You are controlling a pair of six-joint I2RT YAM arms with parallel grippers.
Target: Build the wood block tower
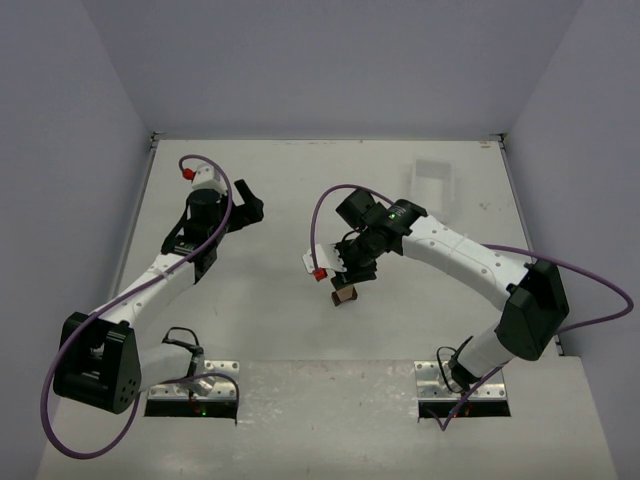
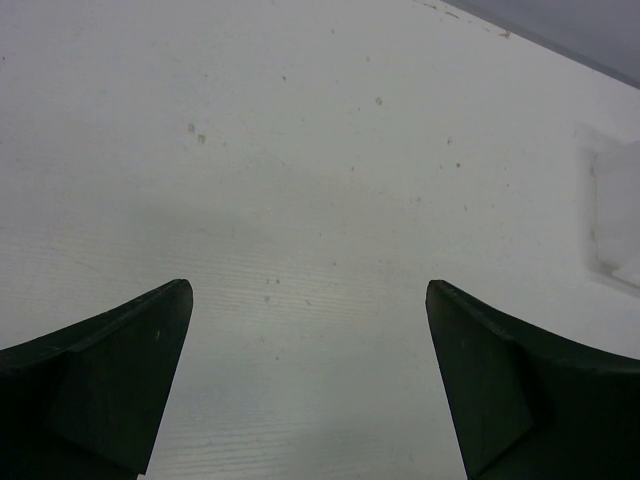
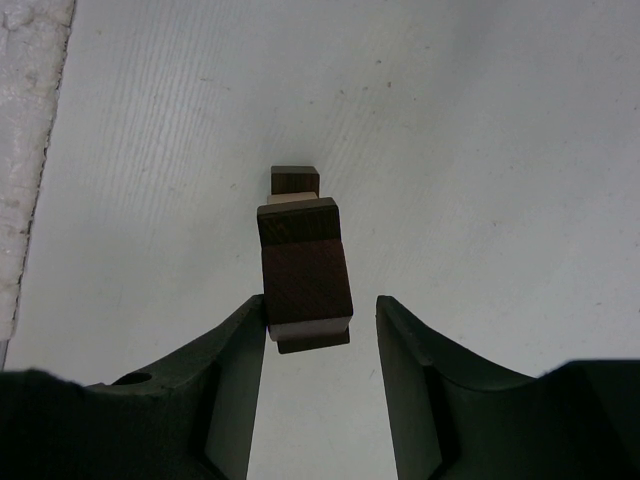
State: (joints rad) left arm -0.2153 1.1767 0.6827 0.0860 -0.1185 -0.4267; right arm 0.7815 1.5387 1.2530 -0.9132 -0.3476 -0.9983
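The wood block tower (image 3: pixel 303 275) is a small stack with a dark brown block on top and a light tan layer and another dark block under it. It stands on the white table between my right gripper's (image 3: pixel 322 305) open jaws. The left finger (image 3: pixel 235 370) is touching or almost touching the stack, and a gap shows on the right side. A smaller dark piece on a tan strip (image 3: pixel 294 181) shows just beyond; I cannot tell whether it belongs to the stack. From above, the tower (image 1: pixel 344 293) sits just below the right gripper (image 1: pixel 352 272). My left gripper (image 2: pixel 308 290) is open and empty over bare table, far left of the tower (image 1: pixel 250 205).
A white plastic tray (image 1: pixel 432 180) lies at the back right of the table and shows at the right edge of the left wrist view (image 2: pixel 615 220). A white bracket is fixed to the right wrist, with the cable's red plug at it. Grey walls enclose the table.
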